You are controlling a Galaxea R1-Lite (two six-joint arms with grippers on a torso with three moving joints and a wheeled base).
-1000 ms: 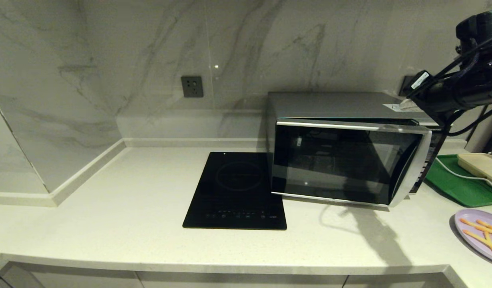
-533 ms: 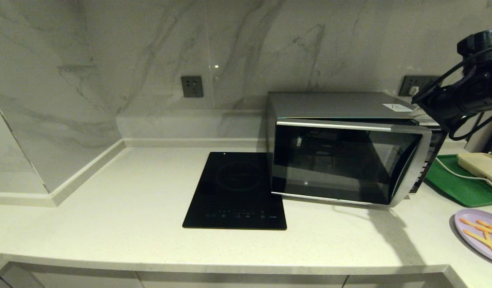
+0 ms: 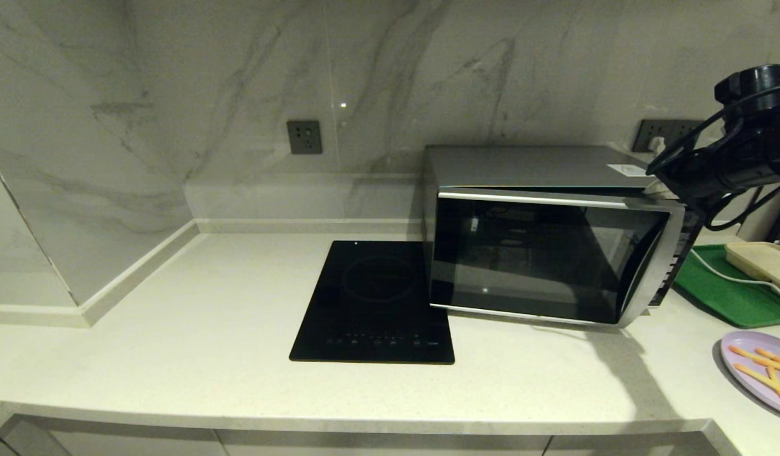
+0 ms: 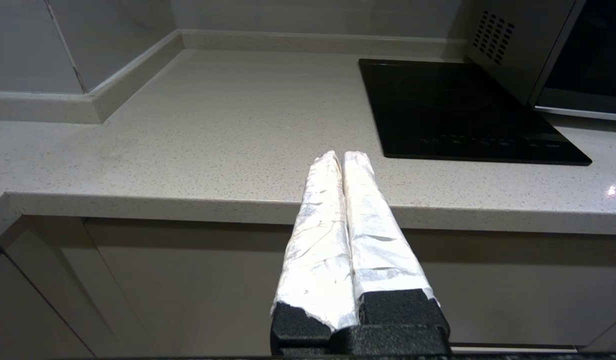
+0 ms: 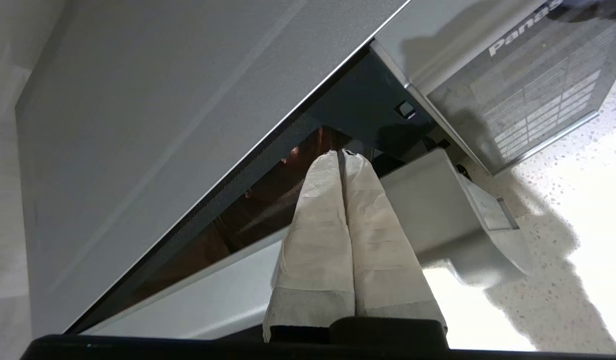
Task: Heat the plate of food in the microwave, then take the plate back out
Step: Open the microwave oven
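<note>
The silver-grey microwave (image 3: 542, 253) stands on the counter with its dark glass door (image 3: 535, 259) slightly ajar at the right side. My right gripper (image 5: 342, 152) is shut and holds nothing; its tips sit in the gap between the door's top right corner (image 5: 438, 200) and the oven body, beside the button panel (image 5: 538, 95). The lilac plate of orange sticks (image 3: 760, 370) lies on the counter at the far right, in front of the microwave and cut by the picture's edge. My left gripper (image 4: 342, 155) is shut and empty, parked low before the counter's front edge.
A flat black induction hob (image 3: 374, 304) lies just left of the microwave. Right of it a green tray (image 3: 725, 291) carries a cream rectangular object (image 3: 763, 263) and a white cable. Wall sockets (image 3: 304, 137) sit on the marble backsplash.
My right arm has come down and drawn back to the right, bringing its shut fingers to the door's top right corner. The door stays ajar; the plate has not moved.
</note>
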